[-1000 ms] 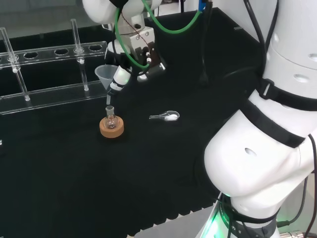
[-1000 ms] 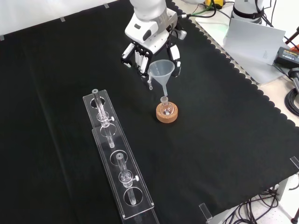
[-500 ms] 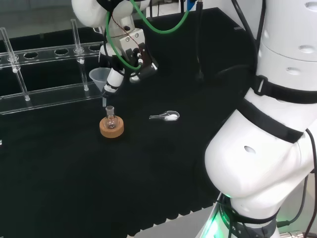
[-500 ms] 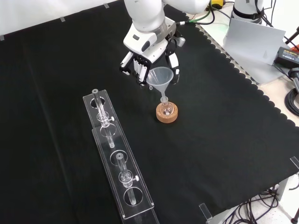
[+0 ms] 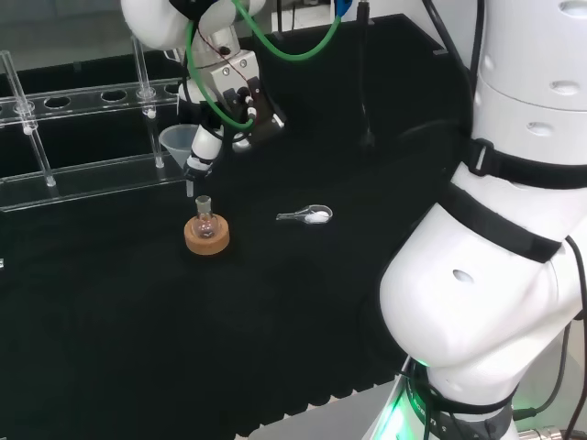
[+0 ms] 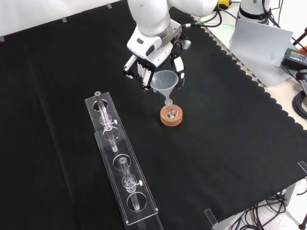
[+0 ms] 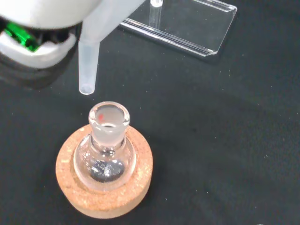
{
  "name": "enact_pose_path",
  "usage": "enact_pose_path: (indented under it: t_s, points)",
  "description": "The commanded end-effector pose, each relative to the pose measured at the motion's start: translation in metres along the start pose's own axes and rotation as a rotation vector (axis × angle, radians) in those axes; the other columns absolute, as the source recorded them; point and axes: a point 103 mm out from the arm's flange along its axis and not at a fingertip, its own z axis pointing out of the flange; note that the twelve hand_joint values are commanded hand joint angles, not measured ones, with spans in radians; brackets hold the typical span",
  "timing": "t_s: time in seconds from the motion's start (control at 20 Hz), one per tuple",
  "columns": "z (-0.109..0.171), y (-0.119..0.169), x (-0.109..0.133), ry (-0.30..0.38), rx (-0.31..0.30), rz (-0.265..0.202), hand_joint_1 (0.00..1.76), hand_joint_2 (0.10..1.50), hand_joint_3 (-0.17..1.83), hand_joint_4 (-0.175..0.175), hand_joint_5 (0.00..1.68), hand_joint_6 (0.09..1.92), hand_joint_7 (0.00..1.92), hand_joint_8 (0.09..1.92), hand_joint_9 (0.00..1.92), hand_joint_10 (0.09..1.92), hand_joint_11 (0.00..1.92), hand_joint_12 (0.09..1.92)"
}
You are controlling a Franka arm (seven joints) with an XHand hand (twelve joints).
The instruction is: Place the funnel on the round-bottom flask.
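A small clear round-bottom flask (image 5: 204,221) (image 6: 171,112) (image 7: 107,149) stands upright in a cork ring stand (image 5: 206,238) (image 6: 171,119) (image 7: 104,182) on the black cloth. The hand (image 5: 231,95) (image 6: 154,57) is shut on a translucent plastic funnel (image 5: 179,146) (image 6: 164,81), pinching its cone. The funnel's stem (image 7: 88,65) hangs just above the flask's mouth and a little to one side of it, not touching. In the head view the funnel sits up and left of the flask.
A long clear tube rack (image 5: 92,137) (image 6: 122,163) holding glass tubes runs along the cloth beyond the flask in the head view, left of it in the front view. A small spoon with white powder (image 5: 307,216) lies right of the flask in the head view.
The hand has carried the funnel leftward in the head view and slightly lower, bringing the stem's tip to the left of the flask's mouth. The flask and stand have not moved.
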Motion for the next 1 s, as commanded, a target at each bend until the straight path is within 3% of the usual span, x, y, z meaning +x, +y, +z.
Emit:
enact_pose_path:
  t_s: [0.05,0.7,1.0]
  points:
    - [-0.002,-0.005,-0.007,0.001,0.001,0.006,1.00,0.43,0.76,0.061,1.02,0.56,1.33,0.33,1.23,0.24,0.09,1.59]
    - [0.020,-0.027,-0.048,0.047,-0.028,0.033,1.00,0.43,0.76,0.061,1.03,0.56,1.34,0.33,1.23,0.24,0.08,1.59]
    - [0.021,-0.028,-0.051,0.055,-0.032,0.026,1.00,0.43,0.77,0.062,1.04,0.56,1.34,0.33,1.23,0.24,0.08,1.59]
